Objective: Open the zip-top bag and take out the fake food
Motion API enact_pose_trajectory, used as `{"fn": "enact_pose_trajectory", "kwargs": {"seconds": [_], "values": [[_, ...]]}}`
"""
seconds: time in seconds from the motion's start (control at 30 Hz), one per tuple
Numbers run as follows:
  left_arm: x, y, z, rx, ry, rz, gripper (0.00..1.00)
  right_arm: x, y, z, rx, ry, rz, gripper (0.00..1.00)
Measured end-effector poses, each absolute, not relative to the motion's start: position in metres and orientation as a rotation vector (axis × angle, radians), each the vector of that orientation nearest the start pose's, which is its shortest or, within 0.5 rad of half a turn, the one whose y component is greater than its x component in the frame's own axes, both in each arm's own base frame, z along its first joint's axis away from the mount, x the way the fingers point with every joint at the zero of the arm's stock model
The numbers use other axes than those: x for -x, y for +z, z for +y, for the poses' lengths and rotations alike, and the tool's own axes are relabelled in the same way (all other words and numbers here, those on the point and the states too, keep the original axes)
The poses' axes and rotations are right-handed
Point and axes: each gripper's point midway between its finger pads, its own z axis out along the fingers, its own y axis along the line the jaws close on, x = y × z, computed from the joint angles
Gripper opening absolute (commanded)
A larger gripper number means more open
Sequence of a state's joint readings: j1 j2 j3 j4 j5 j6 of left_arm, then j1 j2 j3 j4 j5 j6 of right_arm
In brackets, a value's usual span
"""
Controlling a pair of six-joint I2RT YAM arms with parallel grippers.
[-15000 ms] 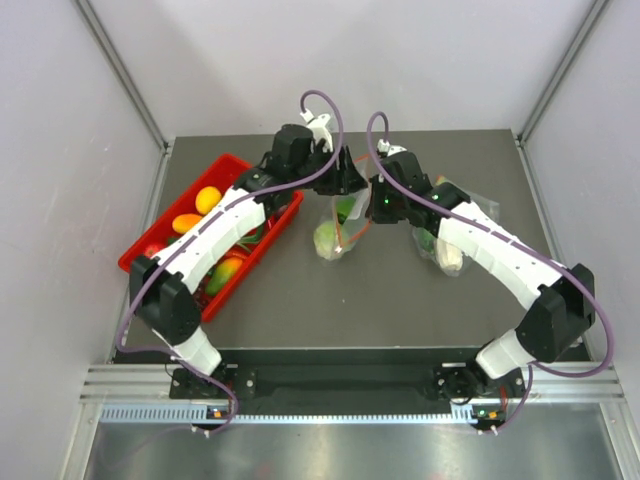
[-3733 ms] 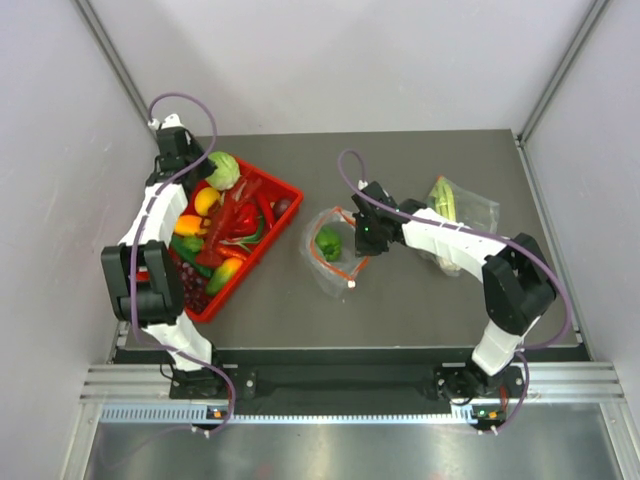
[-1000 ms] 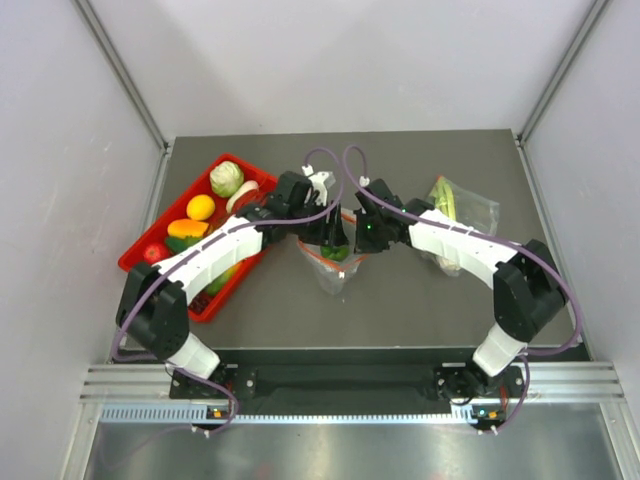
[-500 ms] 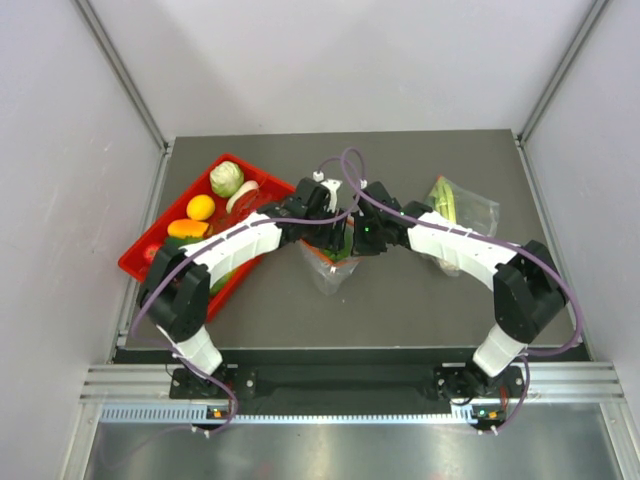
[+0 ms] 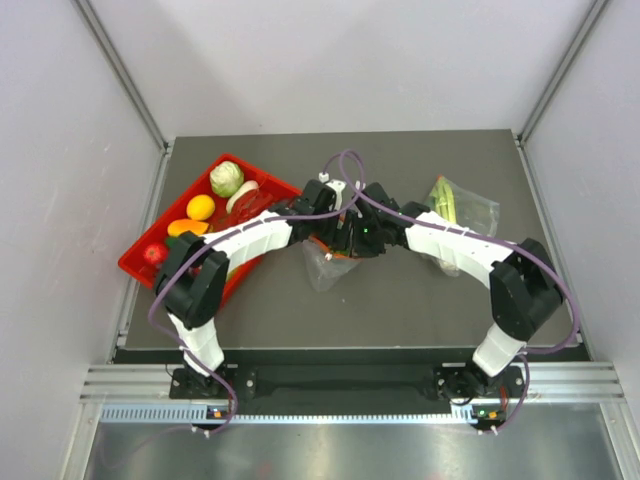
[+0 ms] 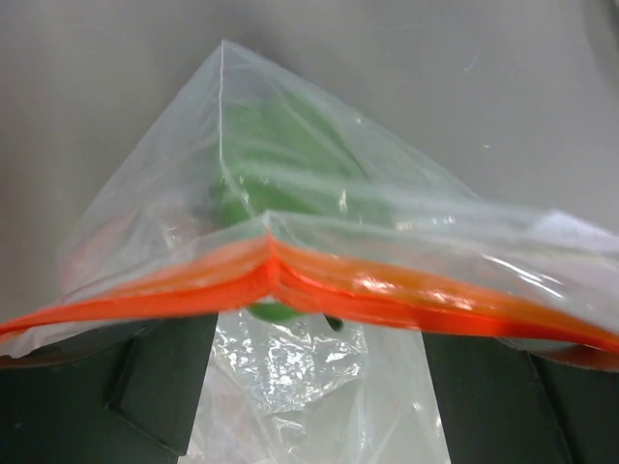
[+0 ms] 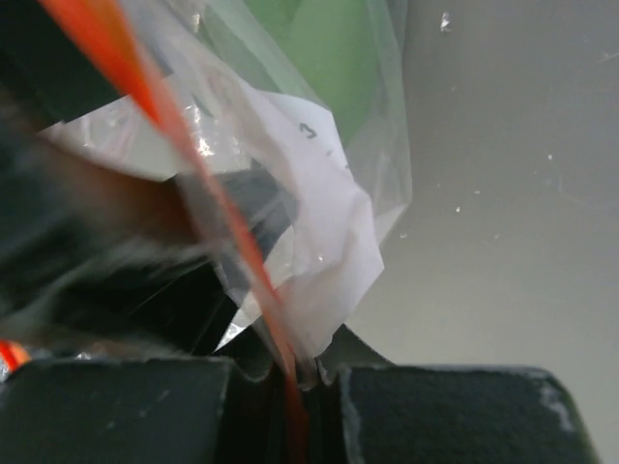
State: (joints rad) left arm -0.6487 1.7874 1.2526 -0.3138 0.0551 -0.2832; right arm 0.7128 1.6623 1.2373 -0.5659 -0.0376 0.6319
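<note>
The zip-top bag (image 5: pixel 325 268) lay in the middle of the counter (image 5: pixel 400 300), its mouth lifted toward the far side and its body trailing toward the near edge. 1 green toy vegetable (image 6: pixel 280 155) sat inside; no other contents could be confirmed. The zip strip (image 6: pixel 387 300) ran crosswise before the left pincer (image 6: pixel 319 379), whose fingers stood wide apart astride the mouth, gripping nothing. The right pincer (image 7: pixel 290 385) was clamped tight on the strip. Judgement: the left arm was placed to reach in along the bag's length. To the left, a red tray (image 5: pixel 168 216) held a cabbage (image 5: pixel 226 178) and a yellow fruit (image 5: pixel 201 207). A leek bag (image 5: pixel 462 205) lay to the right.
</note>
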Motion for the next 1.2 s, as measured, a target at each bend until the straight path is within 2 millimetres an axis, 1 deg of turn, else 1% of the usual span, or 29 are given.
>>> {"fn": "enact_pose_trajectory", "kwargs": {"seconds": [0.1, 0.17, 0.23, 0.27, 0.33, 0.37, 0.47, 0.6, 0.7, 0.83, 0.93, 1.0, 1.07, 1.2], "values": [[-0.348, 0.073, -0.29, -0.487, -0.467, 2.455, 0.86, -0.282, 0.101, 0.286, 0.124, 0.532, 2.666, 0.0], [-0.348, 0.065, -0.29, -0.498, -0.456, 2.47, 0.81, -0.281, 0.099, 0.286, 0.125, 0.53, 2.673, 0.0], [-0.348, 0.058, -0.289, -0.51, -0.445, 2.481, 0.7, -0.281, 0.096, 0.286, 0.126, 0.527, 2.681, 0.0], [-0.348, 0.056, -0.289, -0.515, -0.443, 2.482, 0.55, -0.281, 0.095, 0.286, 0.127, 0.527, 2.684, 0.0], [-0.349, 0.057, -0.289, -0.51, -0.439, 2.48, 0.41, -0.281, 0.094, 0.287, 0.127, 0.526, 2.686, 0.0], [-0.35, 0.057, -0.288, -0.516, -0.433, 2.479, 0.33, -0.281, 0.094, 0.287, 0.127, 0.526, 2.686, 0.0], [-0.352, 0.057, -0.287, -0.525, -0.425, 2.473, 0.27, -0.282, 0.096, 0.288, 0.127, 0.526, 2.684, 0.0], [-0.35, 0.059, -0.286, -0.541, -0.43, 2.476, 0.25, -0.284, 0.097, 0.287, 0.124, 0.518, 2.681, 0.0], [-0.342, 0.064, -0.285, -0.572, -0.453, 2.482, 0.25, -0.285, 0.097, 0.285, 0.117, 0.505, 2.682, 0.0], [-0.324, 0.081, -0.284, -0.638, -0.517, 2.482, 0.25, -0.289, 0.098, 0.28, 0.098, 0.486, 2.685, 0.0], [-0.308, 0.097, -0.285, -0.696, -0.585, 2.471, 0.25, -0.296, 0.099, 0.273, 0.07, 0.468, 2.676, 0.0], [-0.299, 0.104, -0.284, -0.736, -0.62, 2.47, 0.25, -0.301, 0.098, 0.266, 0.045, 0.45, 2.675, 0.0], [-0.29, 0.107, -0.283, -0.775, -0.646, 2.478, 0.25, -0.306, 0.099, 0.26, 0.018, 0.438, 2.675, 0.0], [-0.275, 0.106, -0.28, -0.838, -0.678, 2.495, 0.25, -0.312, 0.101, 0.255, 0.003, 0.434, 2.666, 0.0]]}}
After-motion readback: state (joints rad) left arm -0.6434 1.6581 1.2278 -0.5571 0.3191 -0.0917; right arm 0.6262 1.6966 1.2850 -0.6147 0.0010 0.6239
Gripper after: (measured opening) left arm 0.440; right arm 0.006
